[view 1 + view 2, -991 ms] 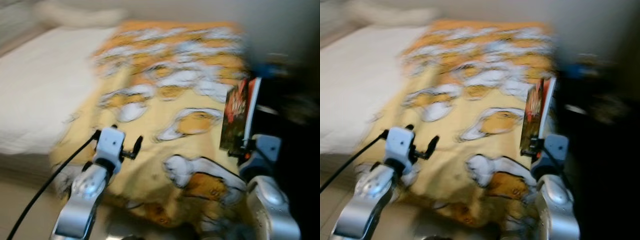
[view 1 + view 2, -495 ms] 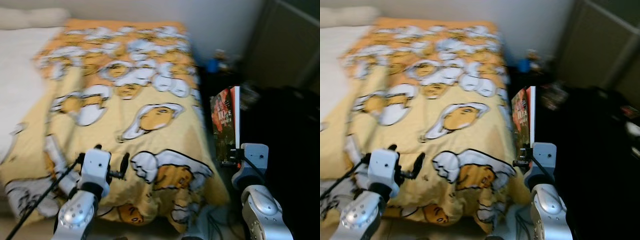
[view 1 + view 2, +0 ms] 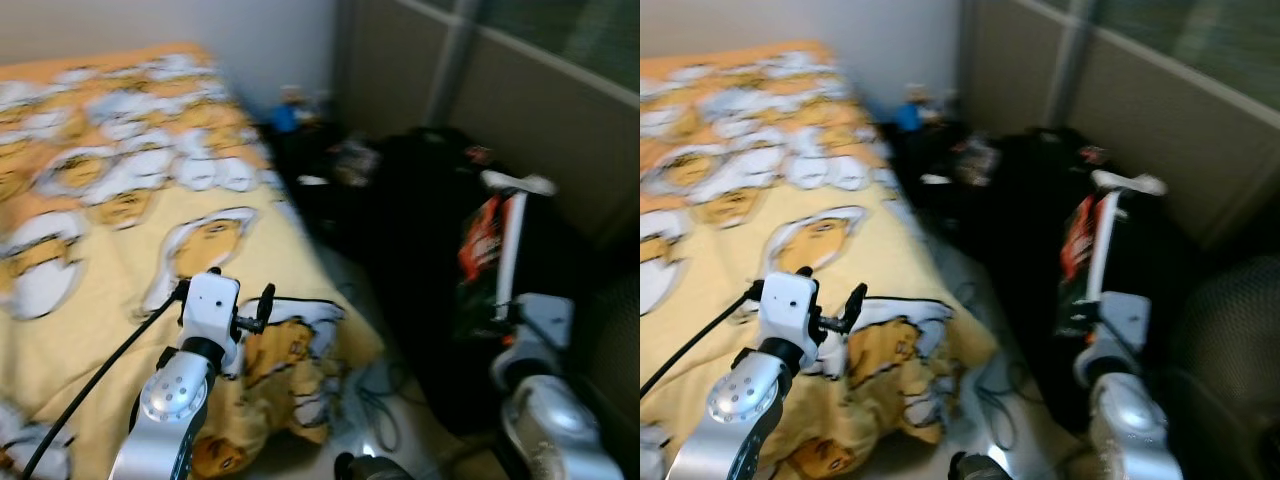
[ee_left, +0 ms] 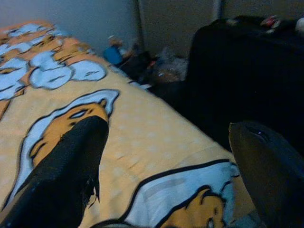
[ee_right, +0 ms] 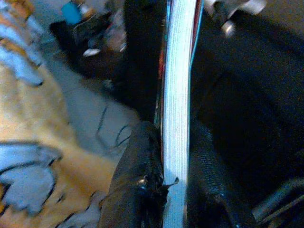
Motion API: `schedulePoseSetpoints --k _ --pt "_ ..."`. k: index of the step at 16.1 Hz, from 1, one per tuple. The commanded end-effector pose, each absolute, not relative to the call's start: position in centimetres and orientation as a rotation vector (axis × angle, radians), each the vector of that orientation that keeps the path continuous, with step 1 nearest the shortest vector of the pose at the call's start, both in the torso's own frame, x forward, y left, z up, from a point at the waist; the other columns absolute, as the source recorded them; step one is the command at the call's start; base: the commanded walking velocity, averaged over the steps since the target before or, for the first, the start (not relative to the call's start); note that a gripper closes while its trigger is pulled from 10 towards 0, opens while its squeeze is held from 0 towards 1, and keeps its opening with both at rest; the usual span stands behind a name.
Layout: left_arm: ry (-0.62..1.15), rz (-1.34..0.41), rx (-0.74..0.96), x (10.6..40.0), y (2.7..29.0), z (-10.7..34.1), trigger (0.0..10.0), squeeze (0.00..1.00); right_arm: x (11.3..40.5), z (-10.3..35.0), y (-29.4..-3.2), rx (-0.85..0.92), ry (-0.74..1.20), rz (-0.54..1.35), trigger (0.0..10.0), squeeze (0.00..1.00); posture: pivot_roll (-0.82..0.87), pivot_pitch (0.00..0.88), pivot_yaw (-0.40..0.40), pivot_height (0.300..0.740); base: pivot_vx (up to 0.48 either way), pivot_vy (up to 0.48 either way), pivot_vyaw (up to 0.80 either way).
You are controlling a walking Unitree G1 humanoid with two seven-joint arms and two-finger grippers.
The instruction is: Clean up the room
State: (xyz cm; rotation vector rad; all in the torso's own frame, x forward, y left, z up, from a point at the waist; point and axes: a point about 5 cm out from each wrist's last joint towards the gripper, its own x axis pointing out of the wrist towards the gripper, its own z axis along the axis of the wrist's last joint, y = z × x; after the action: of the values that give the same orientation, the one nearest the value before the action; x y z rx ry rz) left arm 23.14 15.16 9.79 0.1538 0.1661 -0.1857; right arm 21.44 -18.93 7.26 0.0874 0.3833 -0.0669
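My right gripper [image 3: 507, 318] is shut on a book [image 3: 492, 255] with a red and black cover, held upright on its edge. In the right wrist view the white page edge of the book [image 5: 176, 109] runs between the two black fingers [image 5: 137, 185]. The book hangs in front of a black piece of furniture [image 3: 420, 230] beside the bed. My left gripper [image 3: 255, 312] is open and holds nothing, low over the foot corner of the bed. Its fingers [image 4: 66, 175] stand wide apart above the yellow blanket [image 4: 152, 142].
The bed [image 3: 110, 200] carries a yellow blanket with a cartoon egg print. Small clutter, with a blue object [image 3: 285, 115], sits in the corner by the wall. Cables [image 3: 375, 395] lie on the floor between bed and black furniture. A dark partition wall [image 3: 480, 90] runs behind.
The camera has swung to the right: the bed slid to the left of the picture and the black furniture and partition came into view. The book stays in my right gripper.
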Motion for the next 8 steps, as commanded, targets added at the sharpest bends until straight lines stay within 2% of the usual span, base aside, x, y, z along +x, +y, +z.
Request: schedulePoseSetpoints --k 1,3,8 --pt "0.168 -0.144 0.164 23.4 16.1 9.9 10.0 0.32 22.5 8.3 -17.2 0.098 0.333 0.016 10.0 0.0 -0.14 0.0 -0.009 0.74 0.0 0.0 0.0" --pt "0.165 -0.098 0.166 24.4 17.3 9.6 10.0 0.32 23.5 7.7 -15.2 0.088 0.353 0.084 10.0 0.0 -0.13 0.0 -0.019 0.74 0.0 0.139 0.0" --pt "0.147 -0.071 0.167 25.1 17.7 9.7 10.0 0.32 25.2 8.3 -15.7 0.073 0.302 0.096 10.0 0.0 -0.1 0.0 -0.027 0.74 0.0 0.299 0.0"
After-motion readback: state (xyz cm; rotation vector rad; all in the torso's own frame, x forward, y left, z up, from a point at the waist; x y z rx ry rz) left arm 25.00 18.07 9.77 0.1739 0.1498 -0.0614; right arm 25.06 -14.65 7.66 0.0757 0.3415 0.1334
